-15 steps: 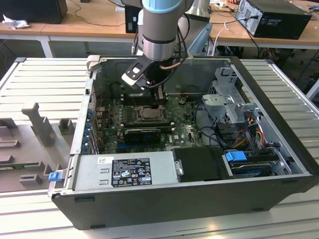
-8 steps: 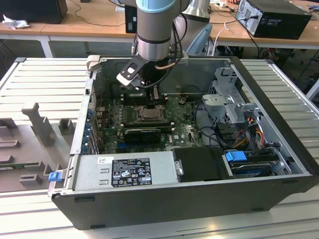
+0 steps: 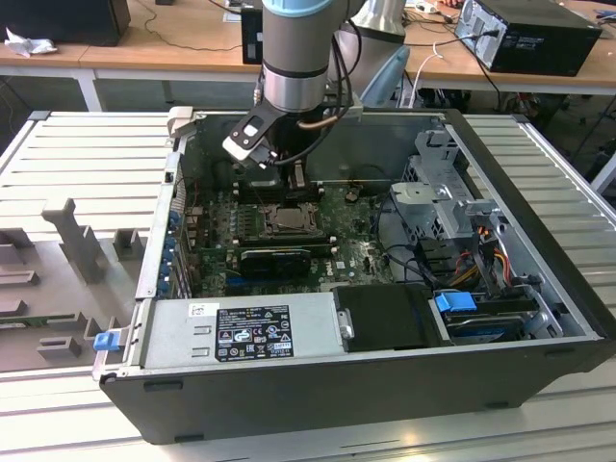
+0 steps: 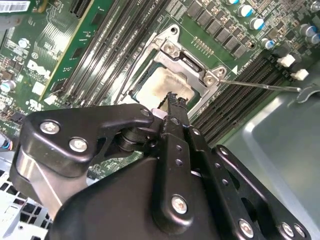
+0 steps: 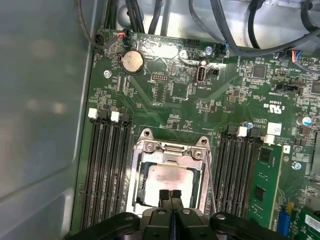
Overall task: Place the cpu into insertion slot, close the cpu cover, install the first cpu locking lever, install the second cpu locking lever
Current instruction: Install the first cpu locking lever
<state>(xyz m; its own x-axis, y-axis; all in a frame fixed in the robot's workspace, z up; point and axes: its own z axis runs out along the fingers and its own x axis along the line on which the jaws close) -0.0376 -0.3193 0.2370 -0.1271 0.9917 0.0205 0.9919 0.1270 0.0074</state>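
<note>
The cpu (image 5: 172,179) lies in the insertion slot (image 5: 140,192) with its pale, smudged top up; it also shows in the second wrist view (image 4: 159,86). The cpu cover (image 5: 172,150) lies flat over it, framing the chip in its square window (image 4: 189,61). A thin wire locking lever (image 4: 260,85) sticks out from one corner of the socket and runs along its side (image 5: 212,187). My gripper (image 5: 170,196) hangs just above the chip's edge, fingertips (image 4: 171,102) pressed together with nothing between them. In the exterior view the gripper (image 3: 296,188) sits over the socket (image 3: 287,221) at the board's back.
Black memory slots (image 5: 107,165) flank the socket on both sides. A green card (image 5: 265,175) stands beside one bank. The grey chassis wall (image 5: 40,100) is close by. The power supply (image 3: 245,327) and the drive cage (image 3: 443,192) fill the case's front and the exterior view's right.
</note>
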